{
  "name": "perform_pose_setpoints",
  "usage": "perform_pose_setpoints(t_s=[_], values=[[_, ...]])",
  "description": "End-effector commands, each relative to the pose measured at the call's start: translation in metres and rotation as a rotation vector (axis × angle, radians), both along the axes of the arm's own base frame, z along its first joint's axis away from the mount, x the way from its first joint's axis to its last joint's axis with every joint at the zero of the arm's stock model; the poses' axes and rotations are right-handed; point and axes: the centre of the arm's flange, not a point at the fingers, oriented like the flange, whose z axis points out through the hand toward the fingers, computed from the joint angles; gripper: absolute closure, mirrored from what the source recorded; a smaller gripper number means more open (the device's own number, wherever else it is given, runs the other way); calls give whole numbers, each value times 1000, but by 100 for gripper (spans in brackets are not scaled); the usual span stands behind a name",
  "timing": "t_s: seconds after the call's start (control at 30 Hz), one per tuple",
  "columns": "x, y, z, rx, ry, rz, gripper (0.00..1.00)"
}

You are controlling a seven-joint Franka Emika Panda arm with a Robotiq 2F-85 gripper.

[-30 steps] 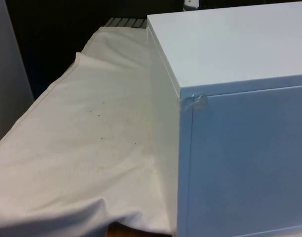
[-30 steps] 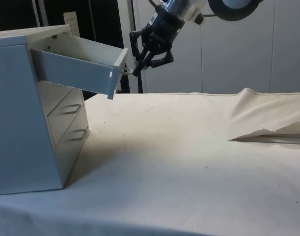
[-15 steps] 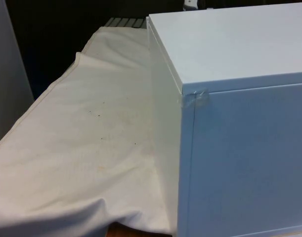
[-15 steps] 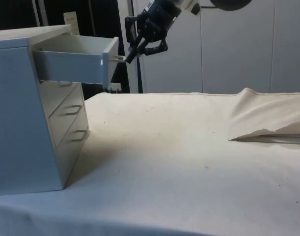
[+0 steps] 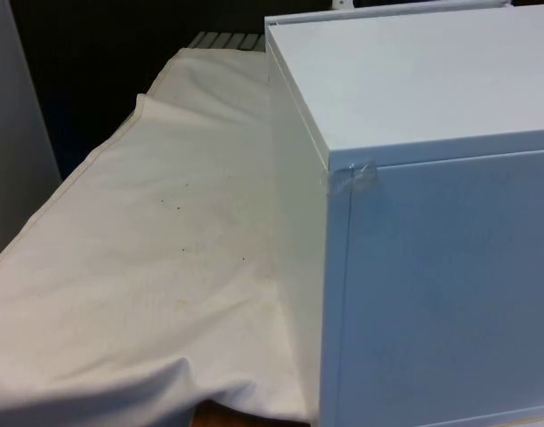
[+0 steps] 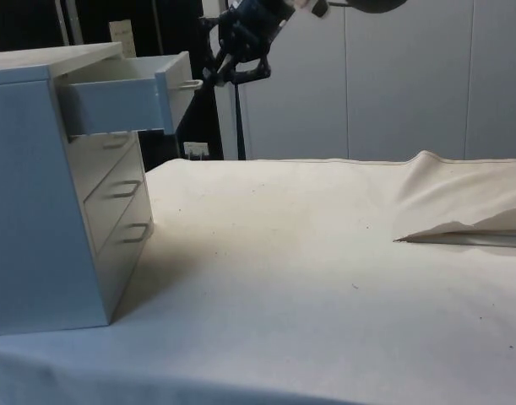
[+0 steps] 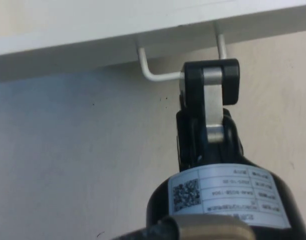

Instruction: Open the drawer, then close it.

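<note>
While the top drawer (image 6: 122,99) sits partly pulled out of a white chest of drawers (image 6: 46,194), the black gripper (image 6: 214,74) is at the drawer's wire handle (image 6: 190,83), high on the side view's left. In the wrist view the fingers are together, clamped on the handle (image 7: 160,76) w/ the drawer front (image 7: 142,30) just beyond. Judging by the drawer already standing out, the closing half of the task seems to be in hand, though opening can't be ruled out from this moment alone. If closing, the next move calls for a straight, level push toward the chest, keeping the handle square so the drawer doesn't bind, then letting go once the front is flush.

Count: 1 chest, 4 drawers; top one out, 3 lower drawers (image 6: 114,198) shut, each w/ its own handle. 1 gripper. 1 white cloth (image 6: 325,278) over the table, w/ a raised fold (image 6: 460,207) at the side view's right. From the front view, the chest (image 5: 432,222) turns a blank back and side, cloth (image 5: 147,249) to its left.
</note>
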Motion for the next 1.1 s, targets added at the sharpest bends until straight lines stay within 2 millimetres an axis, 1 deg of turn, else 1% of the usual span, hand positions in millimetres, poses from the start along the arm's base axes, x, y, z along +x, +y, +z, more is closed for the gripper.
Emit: perform_pose_setpoints(t_s=[0.0,0.03,0.07,0.3,0.33,0.37,0.5,0.53,0.57,0.6,0.8,0.83,0.87,0.9,1.07], values=[[5,2,2,6,-19,-8,100],[2,0,0,-2,-1,-1,100],[8,2,2,5,-20,-9,100],[23,3,4,-7,-26,-14,100],[20,0,0,-16,-6,-9,100],[27,3,3,-11,-26,-16,100],[38,3,4,-20,-30,-22,100],[40,3,4,-22,-31,-23,100],[39,0,1,-34,-14,-17,100],[42,3,4,-24,-32,-23,100],[57,3,4,-36,-37,-30,100],[62,3,5,-38,-42,-33,100],[61,0,3,-50,-26,-29,100],[64,3,5,-41,-41,-34,100],[79,3,5,-53,-49,-40,100]])
